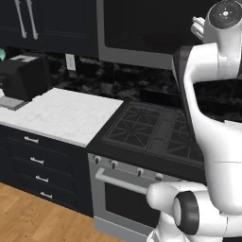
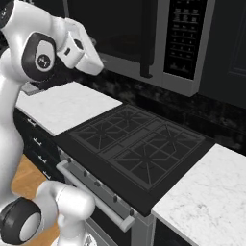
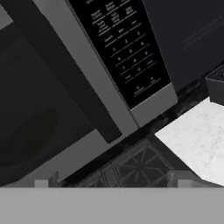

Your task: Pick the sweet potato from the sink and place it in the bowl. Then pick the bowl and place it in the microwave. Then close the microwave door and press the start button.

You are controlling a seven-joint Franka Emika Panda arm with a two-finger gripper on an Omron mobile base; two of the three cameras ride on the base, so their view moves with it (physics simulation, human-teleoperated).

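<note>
The microwave [image 1: 142, 28] hangs over the range, and its door [image 2: 115, 29] with the black glass window lies flush against the frame. My gripper [image 2: 91, 41] is raised in front of the door, its fingertips [image 3: 41, 183] set wide apart, open and holding nothing. In the hand view the door's dark bar handle [image 3: 70, 74] runs slantwise, with the keypad panel [image 3: 127, 52] beside it. A dim rounded shape [image 3: 26, 131] shows behind the glass; I cannot tell what it is. The sweet potato, the bowl and the sink are out of view.
Below the microwave sits a black gas cooktop [image 2: 134, 144] over an oven with a bar handle [image 2: 91, 192]. White marble counters [image 1: 61, 113] flank it on both sides. A black appliance [image 1: 23, 75] stands at the far left of the counter.
</note>
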